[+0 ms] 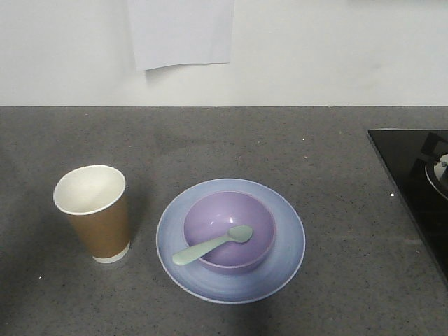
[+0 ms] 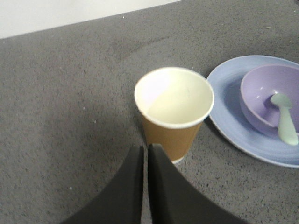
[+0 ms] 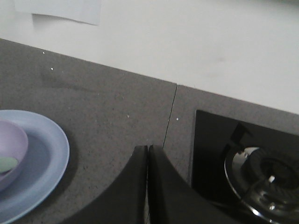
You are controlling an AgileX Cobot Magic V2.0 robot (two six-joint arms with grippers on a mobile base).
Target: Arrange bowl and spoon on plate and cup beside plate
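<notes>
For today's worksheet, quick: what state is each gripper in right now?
Left gripper: closed, holding nothing, just short of the cup.
Right gripper: closed, holding nothing, over the counter.

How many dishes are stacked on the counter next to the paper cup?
2: a blue plate on the counter, right of the cup in the front view, and a purple bowl sitting on it with a spoon inside. Nothing looks hidden.
</notes>
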